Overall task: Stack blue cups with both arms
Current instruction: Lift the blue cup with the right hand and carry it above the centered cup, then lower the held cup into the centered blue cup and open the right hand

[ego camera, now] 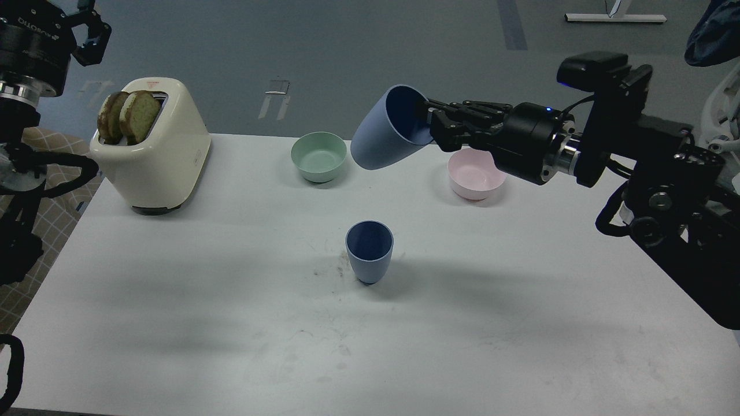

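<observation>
My right gripper (432,124) holds one blue cup (384,130) by its rim, fingers clamped over the lip, cup lifted clear of the table (173,323). Its long axis is tilted — base down-left, mouth up-right toward my wrist. The second blue cup (369,251) stands upright at table centre, below and slightly left of the held one, well apart. The mint-green bowl (318,155) and pink bowl (475,173) flank the held cup; open room surrounds the target. My left gripper (89,34) is raised far left — nearly fully open.
</observation>
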You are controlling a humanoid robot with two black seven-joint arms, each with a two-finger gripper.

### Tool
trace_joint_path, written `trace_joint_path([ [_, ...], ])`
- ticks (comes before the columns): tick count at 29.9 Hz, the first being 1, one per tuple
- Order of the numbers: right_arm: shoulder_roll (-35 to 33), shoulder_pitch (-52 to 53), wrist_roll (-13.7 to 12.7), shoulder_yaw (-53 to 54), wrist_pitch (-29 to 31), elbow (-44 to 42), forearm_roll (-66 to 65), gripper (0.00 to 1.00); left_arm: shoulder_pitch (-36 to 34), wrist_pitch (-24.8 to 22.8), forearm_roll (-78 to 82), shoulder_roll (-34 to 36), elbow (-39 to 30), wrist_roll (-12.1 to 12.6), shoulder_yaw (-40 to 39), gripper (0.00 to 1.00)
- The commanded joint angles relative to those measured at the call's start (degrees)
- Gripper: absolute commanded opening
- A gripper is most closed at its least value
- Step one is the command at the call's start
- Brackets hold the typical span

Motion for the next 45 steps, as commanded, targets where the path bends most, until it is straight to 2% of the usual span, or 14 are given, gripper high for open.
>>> trace_joint_path([
  [1,1.71,4.6,-0.21,-5.15,0.0,-2.97,-0.65,0.0,-0.02,0.08,0.01,-0.57,0.01,0.0,0.0,0.97],
  [6,1.18,9.87,-0.12,-18.05,0.0,-3.15,-0.64,0.0,-1.69,1.84,0.01,-1.62,-0.78,0.0,0.18,0.97],
  [11,1.27,12.08,-0.38,-23.17,0.0,-3.58,-0.91,0.0,-2.04,1.84,0.01,-1.53,-0.78,0.0,0.27,0.98],
  [15,1.18,11.73,-1.35,-23.44,0.0,-3.59,-0.91,0.0,-2.04,1.84,-0.08,-1.27,-0.78,0.0,0.27,0.98],
  [45,0.65,8.92,-1.44,-24.06,0.0,-4.55,-2.75,0.0,-2.13,1.84,0.01,-1.27,-0.78,0.0,0.36,0.98],
])
